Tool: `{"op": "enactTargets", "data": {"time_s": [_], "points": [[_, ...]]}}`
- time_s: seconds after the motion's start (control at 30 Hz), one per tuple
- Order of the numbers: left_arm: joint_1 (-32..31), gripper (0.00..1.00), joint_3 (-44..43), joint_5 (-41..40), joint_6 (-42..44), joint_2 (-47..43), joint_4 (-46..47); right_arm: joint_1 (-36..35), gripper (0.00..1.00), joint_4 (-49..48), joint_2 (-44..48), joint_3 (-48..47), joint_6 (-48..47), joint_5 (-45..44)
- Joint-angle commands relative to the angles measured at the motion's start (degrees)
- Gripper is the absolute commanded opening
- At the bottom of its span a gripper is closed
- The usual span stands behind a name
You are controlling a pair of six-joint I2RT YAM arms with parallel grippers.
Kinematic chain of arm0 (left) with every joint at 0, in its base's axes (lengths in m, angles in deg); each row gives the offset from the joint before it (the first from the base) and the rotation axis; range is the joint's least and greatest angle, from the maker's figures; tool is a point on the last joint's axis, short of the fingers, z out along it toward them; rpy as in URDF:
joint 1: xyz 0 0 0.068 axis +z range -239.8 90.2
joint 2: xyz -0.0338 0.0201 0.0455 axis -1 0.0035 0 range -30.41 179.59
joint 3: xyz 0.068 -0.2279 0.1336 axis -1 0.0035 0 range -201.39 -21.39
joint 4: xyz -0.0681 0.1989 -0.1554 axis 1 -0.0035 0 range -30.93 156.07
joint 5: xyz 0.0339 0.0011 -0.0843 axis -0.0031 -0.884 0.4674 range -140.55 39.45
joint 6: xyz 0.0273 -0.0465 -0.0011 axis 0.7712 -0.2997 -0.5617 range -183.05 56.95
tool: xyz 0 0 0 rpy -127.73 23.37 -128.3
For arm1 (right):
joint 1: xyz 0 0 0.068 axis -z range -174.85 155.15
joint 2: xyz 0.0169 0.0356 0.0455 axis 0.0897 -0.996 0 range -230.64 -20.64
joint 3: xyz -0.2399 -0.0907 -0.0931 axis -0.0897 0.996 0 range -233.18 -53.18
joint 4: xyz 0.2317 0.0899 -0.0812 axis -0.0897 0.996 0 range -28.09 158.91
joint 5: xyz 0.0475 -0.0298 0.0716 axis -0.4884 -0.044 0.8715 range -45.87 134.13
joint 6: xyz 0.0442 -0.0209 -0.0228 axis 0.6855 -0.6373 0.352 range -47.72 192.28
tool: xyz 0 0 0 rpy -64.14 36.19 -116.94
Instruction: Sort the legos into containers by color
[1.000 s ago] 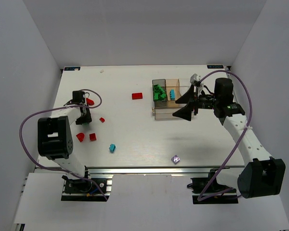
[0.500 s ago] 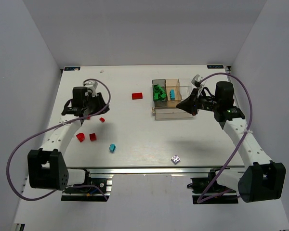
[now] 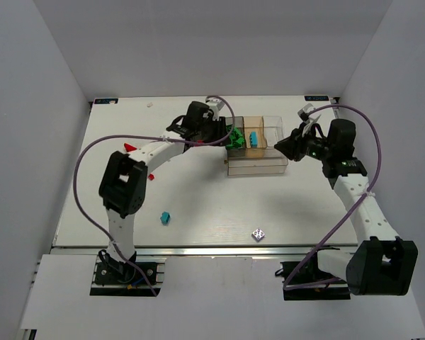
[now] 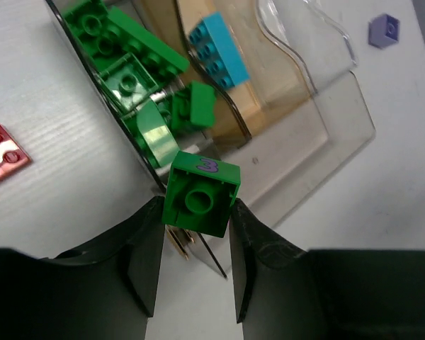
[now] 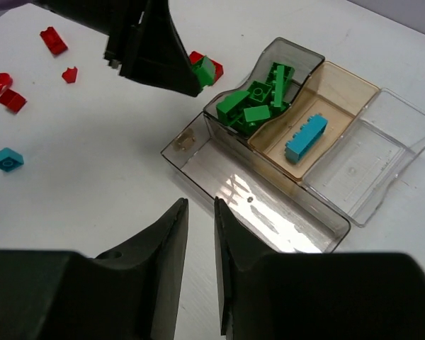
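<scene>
Closest to the front edge of the white table (image 3: 198, 212), a tiny purple brick (image 3: 258, 234) lying all alone. A bit further back and over to the left, a small blue brick (image 3: 166, 217), also alone on the table. Further back on the left side, a few little red bricks (image 3: 130, 147) scattered far from the tray. Next, the two claws, one at each end of the tray. At the left end, the left claw (image 4: 197, 212), pinching a green brick (image 4: 200, 195) tight between both fingers (image 4: 145, 241). One big round stud on that brick, and a purple 3 drawn near its edge. Held up off the table, right by the near corner of the dark box; hard to tell from here whether over the box or just over its wall. Flat on the table just beside the claw, a thin red plate (image 4: 0, 152). At the right end, the right claw (image 5: 200, 205), up in the air, fingers almost together with only a thin gap between them, and nothing held. Then the tray (image 3: 258, 170) itself, see-through plastic, sitting on the table. Along its near side, one long clear box. Behind that, three square boxes in a row: dark on the left, tan in the middle, clear on the right. In the dark box, a heap of green bricks (image 5: 255, 99). In the tan box, one long blue brick (image 5: 306, 137) lying flat.
</scene>
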Motion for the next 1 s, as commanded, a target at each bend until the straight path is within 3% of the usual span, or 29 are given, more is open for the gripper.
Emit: {"op": "enactTargets", "data": {"time_s": [0.0,0.1,0.23,0.27,0.37,0.4,0.47,0.6,0.7,0.8,0.87,0.9,0.93,0.97], "points": [[0.4,0.00,-9.1,-5.9,-1.1,4.0,-0.2,1.4,0.27,-2.8,-0.8,0.7,1.1,0.3],[-0.1,0.05,-16.3,-5.9,-0.9,10.2,-2.3,2.2,0.30,-2.6,-1.6,0.6,1.0,0.2],[-0.6,0.22,-23.8,-5.0,-0.2,16.3,-5.1,4.2,0.38,-3.1,-1.5,1.2,0.4,-1.2],[-0.6,0.33,-24.8,-5.0,-0.1,17.1,-5.8,4.4,0.41,-3.2,-1.5,1.3,0.3,-1.4],[-1.1,0.47,-26.9,-4.7,0.0,18.7,-6.0,5.1,0.60,-3.4,-1.6,1.5,-0.2,-2.0],[-1.1,0.52,-27.2,-4.5,0.1,19.2,-6.0,5.5,0.74,-3.4,-1.7,1.6,-0.4,-2.3],[-1.1,0.59,-27.9,-4.2,0.3,19.3,-6.1,5.8,0.89,-3.7,-1.7,2.0,-0.5,-2.6],[-1.1,0.69,-29.0,-3.4,1.1,18.7,-6.6,6.8,0.89,-7.5,-1.4,3.4,0.9,-3.4],[-1.1,0.70,-30.4,-2.9,1.3,17.2,-7.7,7.8,0.89,-8.0,-1.7,3.9,1.4,-3.7],[-1.1,0.68,-26.9,-3.1,1.5,11.9,-7.9,9.6,0.88,-5.7,-3.1,2.7,0.7,-6.2],[-0.6,0.55,-21.4,-3.9,1.0,2.9,-6.3,10.7,0.80,-2.7,-4.1,1.2,0.1,-11.3],[-0.1,0.41,-13.2,-4.2,0.6,-0.8,-4.8,11.0,0.68,-1.0,-5.0,1.0,-0.3,-12.7],[-0.1,0.09,-8.7,-4.2,-0.3,-4.6,-1.9,11.3,0.57,-0.7,-5.5,0.9,-0.8,-14.8],[0.5,0.00,-4.1,-4.7,-0.5,-12.8,-0.7,11.9,0.46,0.2,-6.1,0.9,-0.9,-18.4]]}}
